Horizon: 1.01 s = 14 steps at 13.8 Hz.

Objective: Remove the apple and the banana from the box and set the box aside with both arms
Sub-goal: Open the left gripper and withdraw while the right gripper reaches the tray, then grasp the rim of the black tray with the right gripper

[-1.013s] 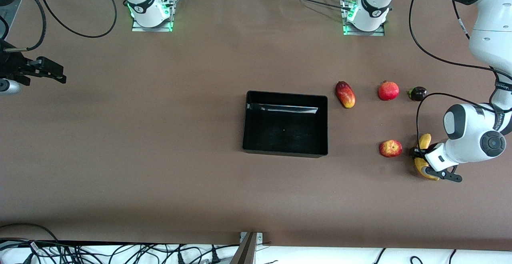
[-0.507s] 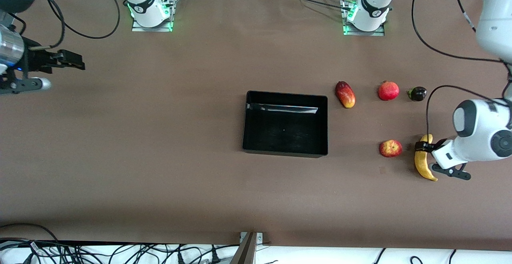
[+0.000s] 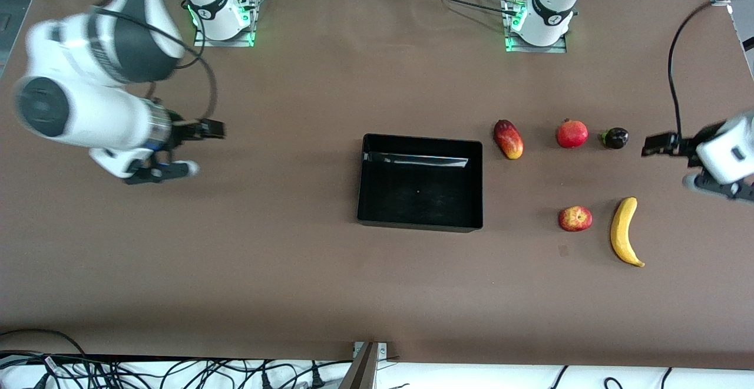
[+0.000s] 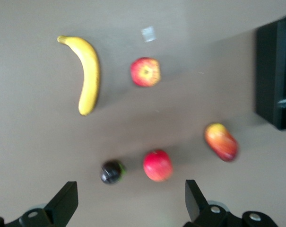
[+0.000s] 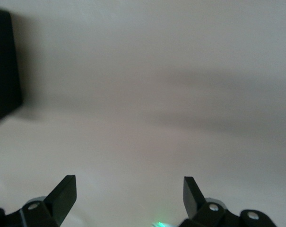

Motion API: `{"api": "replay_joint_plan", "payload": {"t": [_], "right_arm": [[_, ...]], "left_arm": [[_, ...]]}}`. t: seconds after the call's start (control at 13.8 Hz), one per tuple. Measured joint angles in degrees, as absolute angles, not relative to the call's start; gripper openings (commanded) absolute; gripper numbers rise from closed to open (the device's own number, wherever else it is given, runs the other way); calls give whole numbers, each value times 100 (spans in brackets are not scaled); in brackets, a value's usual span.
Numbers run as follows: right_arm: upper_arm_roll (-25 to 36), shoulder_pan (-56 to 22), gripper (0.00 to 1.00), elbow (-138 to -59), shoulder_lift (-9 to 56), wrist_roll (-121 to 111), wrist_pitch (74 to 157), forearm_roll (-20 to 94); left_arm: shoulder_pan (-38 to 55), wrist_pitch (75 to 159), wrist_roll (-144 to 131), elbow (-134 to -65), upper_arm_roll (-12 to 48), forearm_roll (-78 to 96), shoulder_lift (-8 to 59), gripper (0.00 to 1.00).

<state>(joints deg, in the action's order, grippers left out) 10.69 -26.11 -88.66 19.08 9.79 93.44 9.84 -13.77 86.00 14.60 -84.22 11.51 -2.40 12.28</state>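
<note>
The black tray (image 3: pixel 421 139) lies mid-table, empty. The apple (image 3: pixel 575 218) and the banana (image 3: pixel 624 231) lie side by side on the table toward the left arm's end, nearer the front camera than the other fruit. My left gripper (image 3: pixel 655 143) is open and empty, up over the table beside the dark fruit. Its wrist view shows the banana (image 4: pixel 88 75), the apple (image 4: pixel 145 72) and the tray's edge (image 4: pixel 275 78) past the open gripper (image 4: pixel 131 203). My right gripper (image 3: pixel 211 129) is open and empty over bare table toward the right arm's end. Its wrist view (image 5: pixel 128 196) shows a tray corner (image 5: pixel 3 66).
A mango (image 3: pixel 508 139), a red pomegranate (image 3: pixel 572 134) and a small dark fruit (image 3: pixel 614 138) lie in a row farther from the front camera than the apple and banana. The arms' bases stand at the table's back edge. Cables hang along the front edge.
My left gripper has drawn away from the banana, which now lies uncovered on the table. My right arm has swung in over the table toward the tray.
</note>
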Motion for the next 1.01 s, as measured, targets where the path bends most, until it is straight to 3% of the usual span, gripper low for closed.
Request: {"api": "replay_joint_plan", "payload": {"t": [0.29,0.65,0.72,0.87,1.01], "right_arm": [[1051,-3595,100,-8860,2475,2532,10737,1372],[1041,-4449,100,-8865,3452,3072,12756,1897],[1040,-4620,94,-8860,3638,3286,13101,1901],[1043,-4882,17,-8853,3920,3507,13462,1892],[1049,-4987,11,-8850,4081,3525,13498,1881]], "left_arm": [[-797,8445,1051,-8460,625,129,379,100],[-540,8454,820,-8487,597,129,123,100],[-540,8449,820,-8487,589,129,106,100],[-540,8433,820,-8506,562,98,75,100],[-540,8419,820,-8582,543,47,26,100]]}}
